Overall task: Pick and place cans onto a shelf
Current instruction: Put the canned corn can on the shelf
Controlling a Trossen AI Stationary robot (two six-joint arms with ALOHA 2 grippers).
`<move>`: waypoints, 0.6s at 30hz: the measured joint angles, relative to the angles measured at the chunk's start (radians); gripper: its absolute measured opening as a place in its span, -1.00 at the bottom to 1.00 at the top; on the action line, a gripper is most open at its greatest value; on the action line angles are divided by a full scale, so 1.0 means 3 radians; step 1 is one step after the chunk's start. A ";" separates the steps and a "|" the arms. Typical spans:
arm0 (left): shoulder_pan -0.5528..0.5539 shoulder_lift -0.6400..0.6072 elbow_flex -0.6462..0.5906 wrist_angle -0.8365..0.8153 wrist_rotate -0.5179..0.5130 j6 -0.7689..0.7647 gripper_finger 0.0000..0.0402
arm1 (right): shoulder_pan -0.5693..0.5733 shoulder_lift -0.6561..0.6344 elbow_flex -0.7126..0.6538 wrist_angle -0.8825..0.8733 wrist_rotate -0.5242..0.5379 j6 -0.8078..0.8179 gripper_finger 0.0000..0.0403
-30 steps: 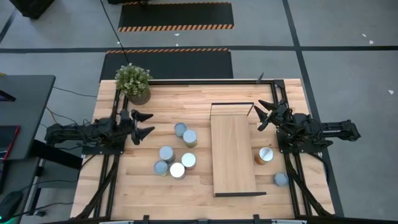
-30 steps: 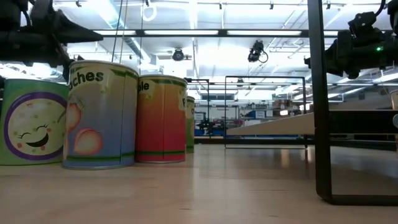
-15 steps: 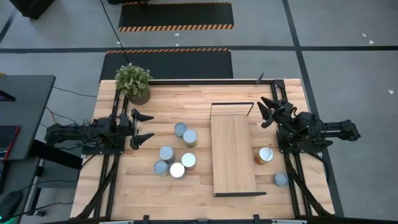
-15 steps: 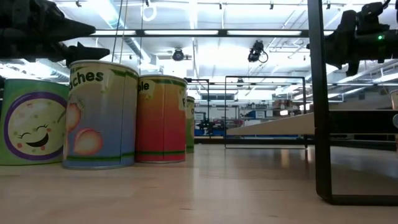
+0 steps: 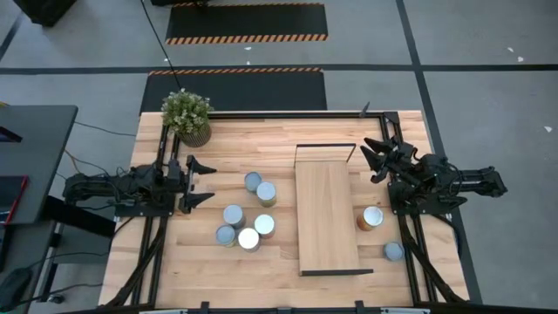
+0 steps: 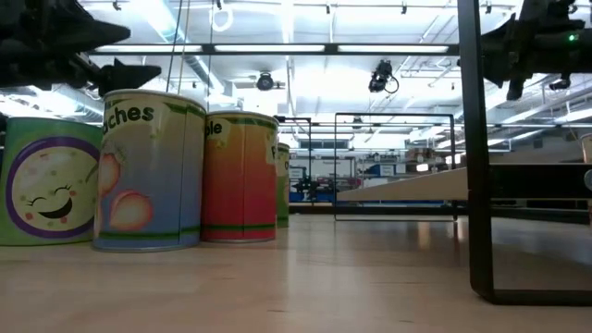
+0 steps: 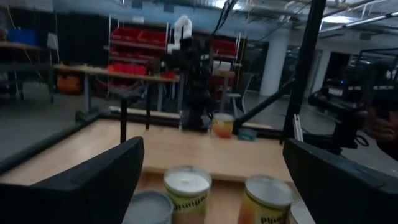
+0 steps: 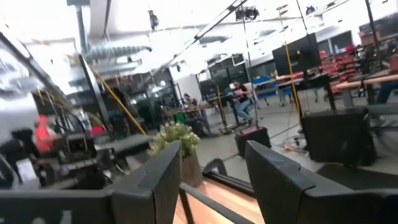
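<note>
Six cans stand upright in a cluster [image 5: 248, 214] on the table left of the shelf; four of them show in the left wrist view [image 7: 186, 188]. An orange-sided can [image 5: 372, 217] and a bluish can [image 5: 394, 251] stand right of the shelf. The shelf [image 5: 327, 214] is a long light-wood board with black end frames, standing mid-table. My left gripper [image 5: 202, 182] is open and empty, above the table left of the cluster and pointing at it. My right gripper [image 5: 370, 163] is open and empty, raised beyond the shelf's far right corner.
A potted green plant [image 5: 187, 116] stands at the table's far left corner and also shows in the right wrist view [image 8: 177, 140]. A black frame rail [image 5: 288, 113] runs along the far edge. In the low view the near cans [image 6: 148, 171] and the shelf's black upright [image 6: 474, 148] stand close.
My left gripper has turned a little while it stays left of the can cluster. My right gripper has risen a little near the shelf's far right corner. The cans and the shelf have not moved.
</note>
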 joint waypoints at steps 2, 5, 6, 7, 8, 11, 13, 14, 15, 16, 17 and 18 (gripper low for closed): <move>0.0001 0.0054 0.0000 -0.0011 0.0000 -0.0058 0.93 | 0.0000 0.0101 0.0088 -0.0139 0.0000 -0.0046 -0.08; 0.0001 0.0191 0.0000 0.0145 -0.0054 -0.0057 0.93 | 0.0000 0.0310 0.0202 -0.0267 -0.0016 -0.0043 -0.08; 0.0002 0.0250 0.0000 0.0241 -0.0096 -0.0055 0.93 | 0.0000 0.0389 0.0243 -0.0319 -0.0024 -0.0025 -0.08; 0.0003 0.0314 0.0000 0.0336 -0.0132 -0.0055 0.93 | 0.0000 0.0476 0.0292 -0.0381 -0.0024 0.0010 -0.08; 0.0002 0.0379 0.0000 0.0424 -0.0147 -0.0056 0.93 | 0.0000 0.0571 0.0347 -0.0446 -0.0023 0.0044 -0.08; 0.0003 0.0577 0.0000 0.0639 -0.0180 -0.0055 0.93 | 0.0000 0.0852 0.0548 -0.0765 -0.0104 0.0153 -0.08; 0.0003 0.0703 0.0000 0.0801 -0.0208 -0.0052 0.92 | 0.0006 0.1030 0.0713 -0.1010 -0.0245 0.0234 -0.08; 0.0003 0.0754 0.0000 0.0885 -0.0235 -0.0034 0.92 | 0.0013 0.1121 0.0809 -0.1139 -0.0324 0.0277 -0.08; 0.0003 0.0797 0.0001 0.0976 -0.0251 0.0014 0.92 | 0.0025 0.1207 0.0911 -0.1284 -0.0402 0.0316 -0.08; 0.0003 0.0834 0.0007 0.1046 -0.0266 0.0068 0.92 | 0.0043 0.1301 0.1020 -0.1448 -0.0459 0.0358 -0.08; 0.0003 0.0864 0.0029 0.1063 -0.0292 0.0139 0.92 | 0.0063 0.1402 0.1128 -0.1619 -0.0487 0.0406 -0.08; 0.0003 0.0887 0.0066 0.1067 -0.0319 0.0213 0.92 | 0.0087 0.1516 0.1238 -0.1807 -0.0495 0.0467 -0.07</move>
